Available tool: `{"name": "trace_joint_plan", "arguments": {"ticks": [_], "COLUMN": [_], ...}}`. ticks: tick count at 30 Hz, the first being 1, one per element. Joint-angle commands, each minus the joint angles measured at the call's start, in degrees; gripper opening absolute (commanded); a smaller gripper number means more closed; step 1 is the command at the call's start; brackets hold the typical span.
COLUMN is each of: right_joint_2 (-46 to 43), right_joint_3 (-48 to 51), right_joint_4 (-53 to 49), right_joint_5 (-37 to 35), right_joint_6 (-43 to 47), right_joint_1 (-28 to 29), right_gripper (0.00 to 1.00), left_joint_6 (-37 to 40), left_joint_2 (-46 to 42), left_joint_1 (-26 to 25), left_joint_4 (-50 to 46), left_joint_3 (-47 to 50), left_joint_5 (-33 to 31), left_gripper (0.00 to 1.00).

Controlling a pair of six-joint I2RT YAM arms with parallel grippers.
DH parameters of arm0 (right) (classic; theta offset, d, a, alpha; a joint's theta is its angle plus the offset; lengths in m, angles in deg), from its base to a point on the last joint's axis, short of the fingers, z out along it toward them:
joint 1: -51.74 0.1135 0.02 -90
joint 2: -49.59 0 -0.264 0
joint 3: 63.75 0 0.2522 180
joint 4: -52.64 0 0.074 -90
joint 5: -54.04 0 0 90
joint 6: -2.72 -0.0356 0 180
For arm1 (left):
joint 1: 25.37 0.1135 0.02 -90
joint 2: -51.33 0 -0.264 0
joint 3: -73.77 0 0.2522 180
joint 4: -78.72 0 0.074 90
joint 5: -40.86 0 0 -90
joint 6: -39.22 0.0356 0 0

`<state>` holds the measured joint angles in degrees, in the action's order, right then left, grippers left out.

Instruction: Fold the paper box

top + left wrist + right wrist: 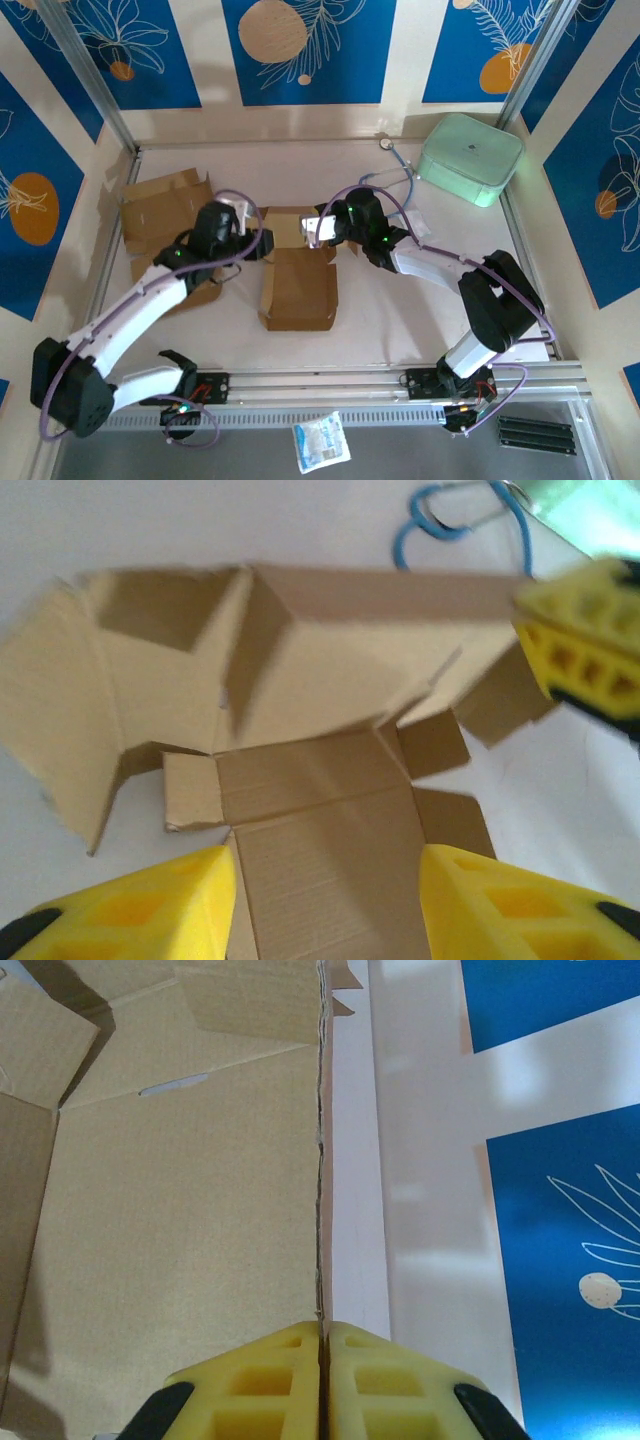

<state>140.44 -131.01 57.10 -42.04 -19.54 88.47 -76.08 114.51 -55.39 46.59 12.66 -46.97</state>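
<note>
The brown paper box (300, 285) lies half-formed in the middle of the table, its flaps spread out. My right gripper (318, 230) is at the box's far edge. In the right wrist view this gripper (322, 1332) is shut on the thin edge of an upright cardboard wall (180, 1220). My left gripper (255, 243) is at the box's left far corner. Its yellow fingers (130, 910) stand apart, open, on either side of a flat panel of the paper box (330, 850). The raised walls (380, 660) are beyond it.
A second flattened cardboard sheet (165, 220) lies at the left, partly under my left arm. A mint green case (470, 158) sits at the back right, with a blue cable (400, 165) beside it. A plastic packet (320, 440) lies in front of the arm bases.
</note>
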Motion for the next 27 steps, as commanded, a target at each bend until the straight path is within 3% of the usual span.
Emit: {"name": "trace_joint_plan", "arguments": {"ticks": [1,7,15,21,27], "right_joint_2": [-1.2,-1.6,-3.5,-4.0,-3.3], "right_joint_3": [1.1,1.4,2.1,2.2,1.8], "right_joint_4": [-0.5,-0.8,-2.2,-2.5,-1.6], "right_joint_5": [-0.3,-0.4,0.0,0.6,-0.2], "right_joint_6": [0.0,0.1,0.1,-0.1,0.2], "right_joint_1": [-0.2,-0.3,-0.6,-0.6,-0.5], "right_gripper": [0.09,0.09,0.09,0.09,0.09], "left_joint_6": [3.4,1.2,3.1,3.7,3.6], "left_joint_2": [-1.4,8.5,20.2,25.9,26.7], "left_joint_1": [-3.2,-4.5,-4.6,-4.6,-4.6], "left_joint_4": [4.9,7.0,8.0,6.7,12.1], "left_joint_3": [6.0,5.5,1.0,-1.8,-0.6], "left_joint_5": [-9.4,-11.3,-16.9,-14.5,-3.9], "left_gripper": [0.48,0.47,0.53,0.56,0.52]}}
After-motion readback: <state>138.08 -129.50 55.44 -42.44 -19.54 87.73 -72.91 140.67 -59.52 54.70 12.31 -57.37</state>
